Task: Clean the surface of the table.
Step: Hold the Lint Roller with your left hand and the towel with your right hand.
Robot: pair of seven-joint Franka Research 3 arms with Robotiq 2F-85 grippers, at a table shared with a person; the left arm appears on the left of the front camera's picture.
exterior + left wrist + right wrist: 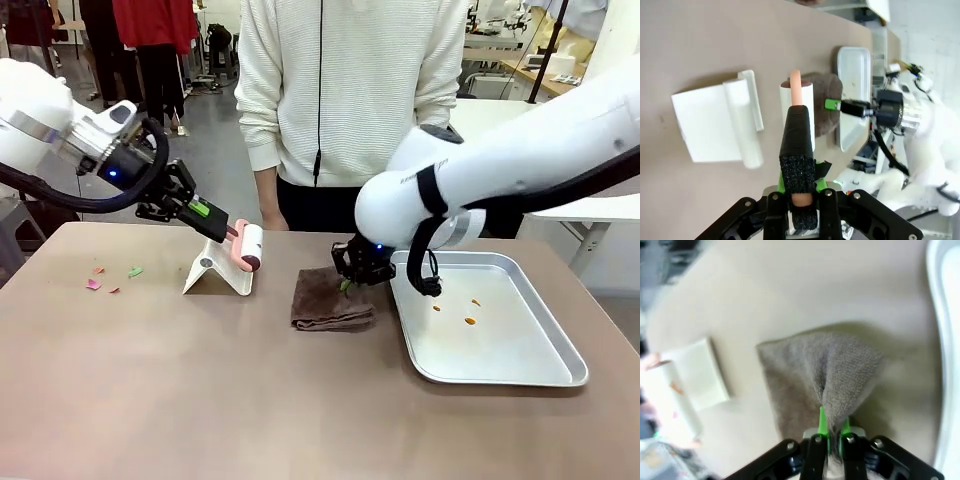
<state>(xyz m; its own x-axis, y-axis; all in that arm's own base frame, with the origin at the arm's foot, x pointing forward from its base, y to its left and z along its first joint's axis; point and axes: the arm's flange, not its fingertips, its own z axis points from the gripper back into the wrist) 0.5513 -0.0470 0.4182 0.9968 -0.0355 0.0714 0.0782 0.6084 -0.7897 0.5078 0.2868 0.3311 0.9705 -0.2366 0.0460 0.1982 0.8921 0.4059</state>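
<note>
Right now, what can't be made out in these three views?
Front view: the scraps on the table are too small to identify.
Front view: the specks in the tray, likewise.
Front view: the right arm hides the cloth's far right corner.
Right wrist view: the roller is blurred at the left edge.

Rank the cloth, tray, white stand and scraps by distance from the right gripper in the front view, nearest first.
1. The cloth: pinched in the right gripper.
2. The tray: just to the gripper's right.
3. The white stand: left of the cloth.
4. The scraps: far left on the table.
</note>
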